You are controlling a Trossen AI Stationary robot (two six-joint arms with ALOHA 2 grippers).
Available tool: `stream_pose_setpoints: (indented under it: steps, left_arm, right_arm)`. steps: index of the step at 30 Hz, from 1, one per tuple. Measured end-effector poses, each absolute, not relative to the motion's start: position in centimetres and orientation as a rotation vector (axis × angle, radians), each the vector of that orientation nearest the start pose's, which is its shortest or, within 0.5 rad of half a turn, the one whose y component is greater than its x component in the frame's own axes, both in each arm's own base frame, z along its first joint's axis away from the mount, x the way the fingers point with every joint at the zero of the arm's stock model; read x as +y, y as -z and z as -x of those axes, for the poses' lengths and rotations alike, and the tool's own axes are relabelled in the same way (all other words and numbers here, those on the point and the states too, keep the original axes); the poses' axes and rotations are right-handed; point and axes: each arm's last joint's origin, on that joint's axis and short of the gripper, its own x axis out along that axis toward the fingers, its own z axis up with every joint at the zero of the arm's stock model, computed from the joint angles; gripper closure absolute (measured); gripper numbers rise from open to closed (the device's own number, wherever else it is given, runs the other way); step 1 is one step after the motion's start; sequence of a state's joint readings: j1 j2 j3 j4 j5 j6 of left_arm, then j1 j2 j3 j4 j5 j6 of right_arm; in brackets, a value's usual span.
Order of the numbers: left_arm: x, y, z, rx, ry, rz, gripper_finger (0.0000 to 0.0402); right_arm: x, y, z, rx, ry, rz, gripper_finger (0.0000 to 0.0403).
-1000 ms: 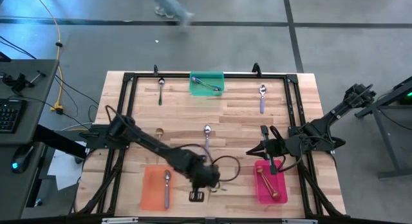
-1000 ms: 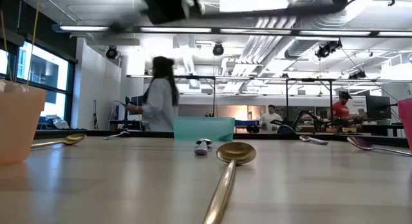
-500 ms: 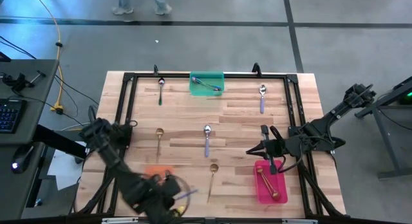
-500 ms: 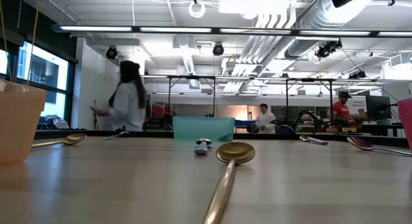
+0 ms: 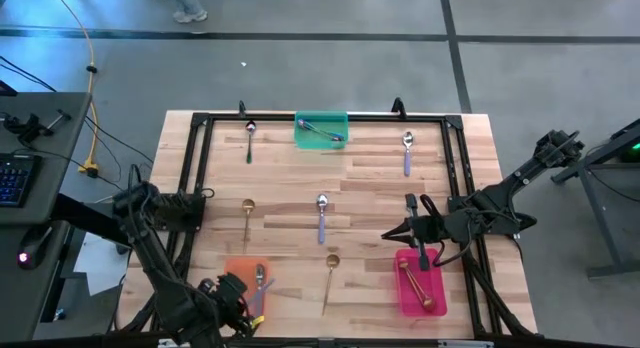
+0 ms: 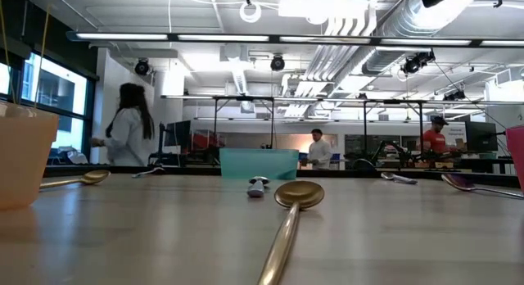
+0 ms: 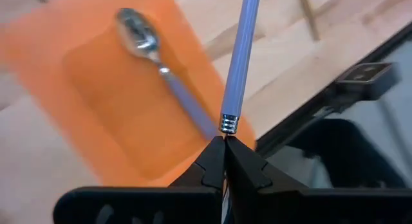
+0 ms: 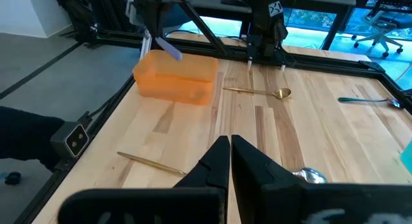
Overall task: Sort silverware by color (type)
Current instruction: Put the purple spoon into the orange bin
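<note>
My left gripper [image 7: 224, 143] hangs over the near part of the orange tray [image 5: 236, 272], shut on a lavender-handled spoon [image 7: 241, 56]. Another silver spoon with a lavender handle [image 7: 161, 69] lies flat in that tray. Two more lavender-handled spoons [image 5: 321, 216] [image 5: 407, 151], two gold spoons [image 5: 246, 216] [image 5: 329, 273] and a green-handled one [image 5: 249, 140] lie flat on the table. Iridescent spoons lie in the green tray [image 5: 321, 130], gold ones in the pink tray [image 5: 418, 281]. My right gripper [image 5: 421, 235] waits shut above the table, just beyond the pink tray. My left gripper pinches the spoon between its two fingertips at the neck, just behind the metal collar [image 7: 229, 123] of the lavender handle. The handle sticks out sideways, across the fingers' direction. The bowl end is hidden behind the fingers. The spoon is lifted clear above the tray.
A black frame [image 5: 196, 178] runs round the wooden table top. Bare wood lies between the orange and pink trays, round the gold spoon. A side table with a keyboard [image 5: 15, 178] stands to the left. People walk in the room behind.
My left arm has swung from the middle of the near edge toward the table's left, carrying the lavender-handled spoon to the orange tray. This uncovered the gold spoon near the table's middle. My right arm kept still. A person crossed the room behind.
</note>
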State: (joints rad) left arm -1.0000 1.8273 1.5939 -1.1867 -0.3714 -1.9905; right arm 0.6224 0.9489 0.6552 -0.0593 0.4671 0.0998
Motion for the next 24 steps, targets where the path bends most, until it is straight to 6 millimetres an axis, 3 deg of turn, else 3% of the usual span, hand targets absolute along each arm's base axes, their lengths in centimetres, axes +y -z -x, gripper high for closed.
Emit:
stream_pose_setpoints:
  steps: [12,24]
  left_arm:
    - [-26.8,-21.3,-17.9,0.934,-0.641,1.071,0.0401]
    - [-26.6,-20.7,-17.2,0.941,-0.651,1.041,0.0401]
  right_arm:
    - [11.0,-27.3,-17.5,0.306,-0.138,0.077,0.0403]
    - [10.9,-27.2,-17.5,0.316,-0.138,0.084,0.0403]
